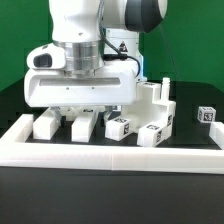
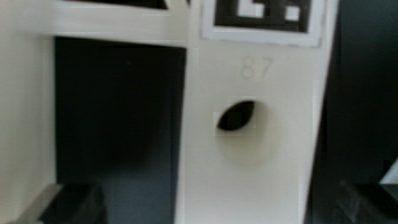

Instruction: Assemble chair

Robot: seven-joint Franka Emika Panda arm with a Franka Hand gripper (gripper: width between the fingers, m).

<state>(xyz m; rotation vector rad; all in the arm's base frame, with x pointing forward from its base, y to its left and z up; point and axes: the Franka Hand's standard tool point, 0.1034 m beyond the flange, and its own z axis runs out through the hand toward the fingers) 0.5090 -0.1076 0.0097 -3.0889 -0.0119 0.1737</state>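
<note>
The pincer (image 2: 222, 203) stands wide open and holds nothing, low over a white chair bar (image 2: 249, 130) with a hole and a tag marker. Other chair parts (image 1: 120, 126) lie in a row beside the border wall (image 1: 100, 152) along the counter (image 1: 188, 136) edge.

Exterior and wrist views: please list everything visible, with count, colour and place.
white blocky plastic chair parts with black-and-white square tags: at least six, white, on the table behind the wall; four in a row, a taller upright piece behind them, a small tagged block apart at the exterior view's right
white plastic part with a dark oval hole: one, white, directly below the wrist camera
long low white border wall: one, white, along the near edge of the table
black table: one, black, under everything
green backdrop: one, green, behind the scene
white robot arm: one, white, above the row
gripper: one, dark fingertips, open, on both sides of the holed part
</note>
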